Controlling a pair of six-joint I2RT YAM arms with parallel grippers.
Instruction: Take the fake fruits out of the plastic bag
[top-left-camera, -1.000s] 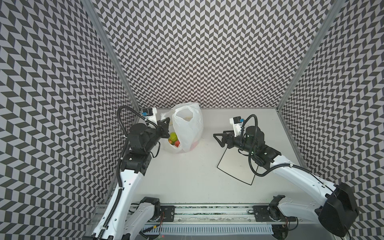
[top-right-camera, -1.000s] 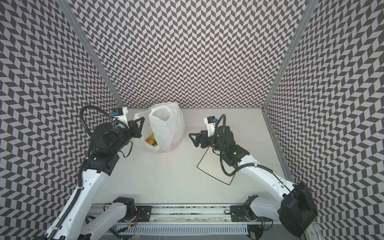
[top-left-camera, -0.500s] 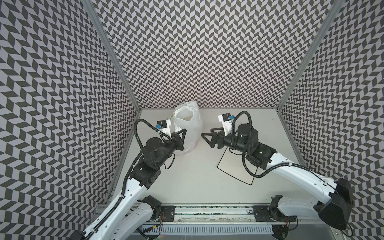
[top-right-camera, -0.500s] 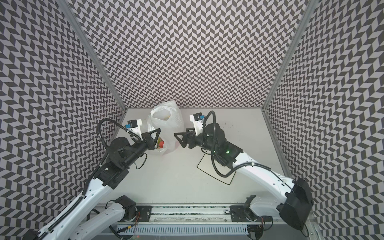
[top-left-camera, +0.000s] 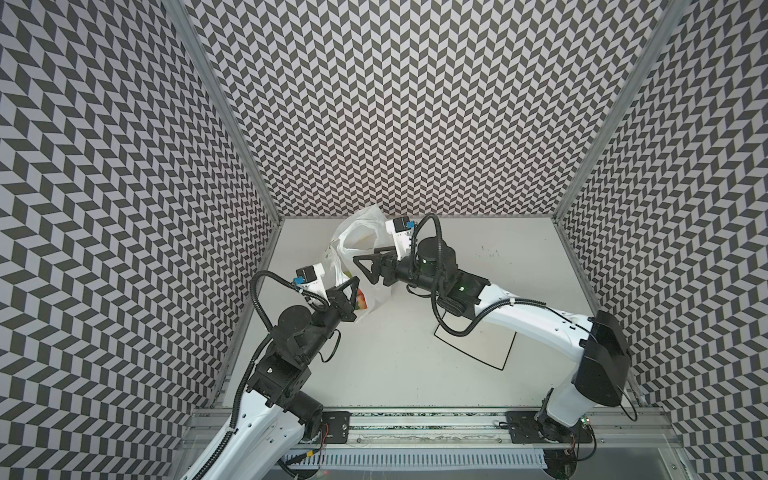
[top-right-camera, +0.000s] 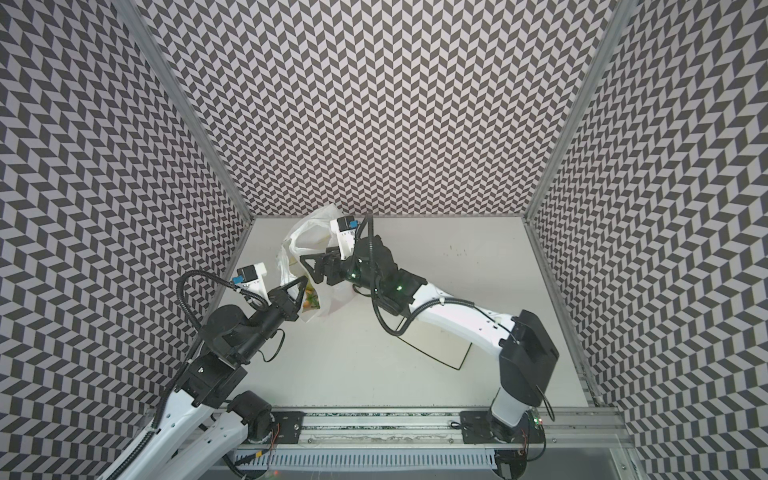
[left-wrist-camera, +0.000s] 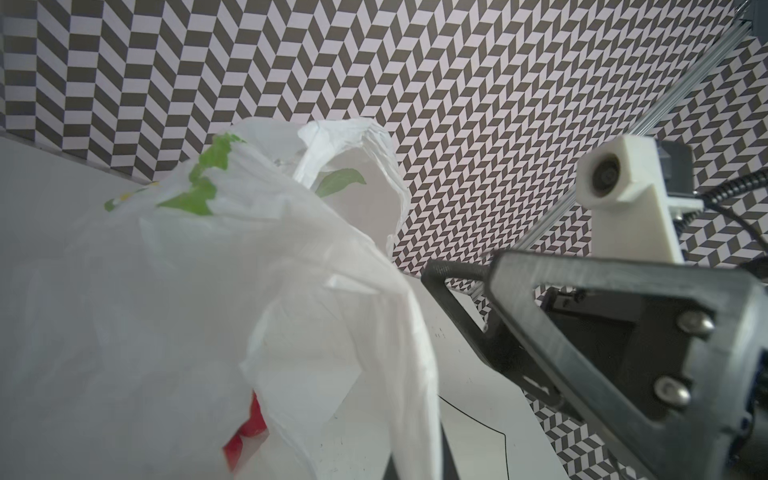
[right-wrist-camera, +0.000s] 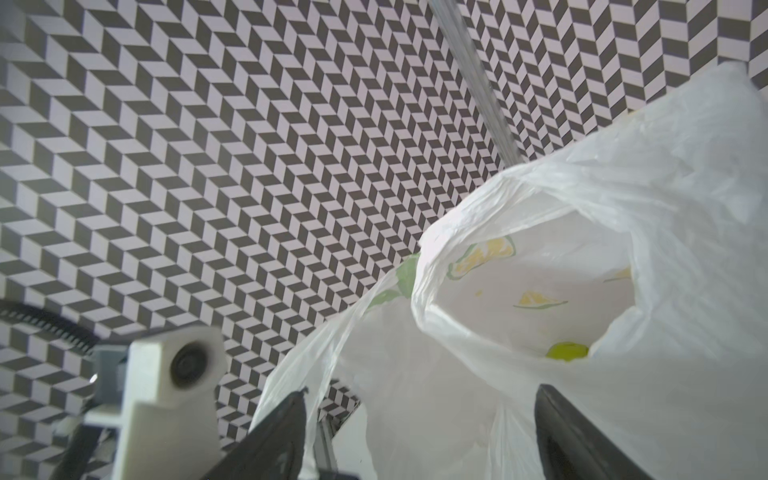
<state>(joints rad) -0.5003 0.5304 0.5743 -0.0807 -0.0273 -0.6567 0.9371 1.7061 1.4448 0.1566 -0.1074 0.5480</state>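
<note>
left gripper is pinched shut on the bag edge, right gripper is spread wide around the bag's side. bag's at the back of the table, fruits all inside it, pear peeking through the mouth

Left arm: rises from the near rail with the elbow folded and the wrist angled up toward the far wall; left gripper has its fingers pressed together, pinching a fold of the plastic bag. Right arm: reaches high across the middle with a level wrist; right gripper has its fingers spread wide, tips facing the left gripper.
</note>
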